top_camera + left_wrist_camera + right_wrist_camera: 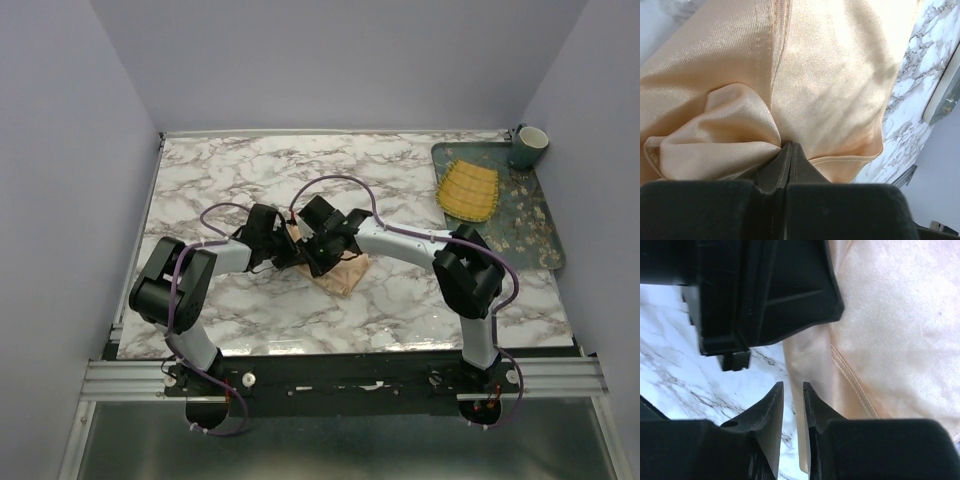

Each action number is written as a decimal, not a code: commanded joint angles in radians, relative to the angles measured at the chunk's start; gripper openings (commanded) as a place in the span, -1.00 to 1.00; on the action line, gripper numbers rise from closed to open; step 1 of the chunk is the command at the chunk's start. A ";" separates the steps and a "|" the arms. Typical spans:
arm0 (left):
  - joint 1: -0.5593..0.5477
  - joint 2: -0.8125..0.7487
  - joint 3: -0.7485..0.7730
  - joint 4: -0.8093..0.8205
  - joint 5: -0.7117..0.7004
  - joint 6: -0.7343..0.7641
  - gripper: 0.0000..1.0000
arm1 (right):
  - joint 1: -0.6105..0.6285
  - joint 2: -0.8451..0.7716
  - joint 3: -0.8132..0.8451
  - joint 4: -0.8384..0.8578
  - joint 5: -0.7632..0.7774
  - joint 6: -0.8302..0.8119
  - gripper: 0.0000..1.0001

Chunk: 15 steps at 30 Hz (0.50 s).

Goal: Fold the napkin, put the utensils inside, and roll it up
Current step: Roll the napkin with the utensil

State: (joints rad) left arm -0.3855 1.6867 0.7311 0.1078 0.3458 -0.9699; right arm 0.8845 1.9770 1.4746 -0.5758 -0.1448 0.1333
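Left gripper (788, 152) pinches a bunched fold of the napkin (835, 80), which lies mid-way on the marble table (430, 185). Right gripper (792, 390) hangs slightly spread over its edge. Folding is in hand, I think: next, that fold must be carried across.

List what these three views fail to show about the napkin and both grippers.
1. Napkin: top view, both arms cover most of it, hiding its folds.
2. Left gripper: left wrist view, shut on a napkin fold; how much cloth it pinches is hidden behind it.
3. Right gripper: right wrist view, jaws slightly apart at the napkin's edge; whether cloth sits between is unclear.
4. Utensils: none made out in any view.
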 commanded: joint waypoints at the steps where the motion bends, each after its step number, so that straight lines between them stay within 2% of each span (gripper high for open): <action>1: -0.001 0.057 -0.032 -0.088 -0.047 0.045 -1.00 | -0.009 0.022 -0.014 0.025 0.091 -0.017 -0.44; 7: -0.001 0.057 -0.038 -0.076 -0.045 0.040 -1.00 | -0.001 0.039 -0.036 0.057 0.082 -0.040 -0.34; 15: -0.003 0.061 -0.045 -0.069 -0.047 0.037 -1.00 | 0.008 0.028 -0.062 0.083 0.085 -0.012 -0.36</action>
State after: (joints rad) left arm -0.3855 1.6947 0.7307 0.1268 0.3553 -0.9699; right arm 0.8822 1.9976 1.4349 -0.5190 -0.0898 0.1112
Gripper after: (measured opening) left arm 0.009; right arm 0.331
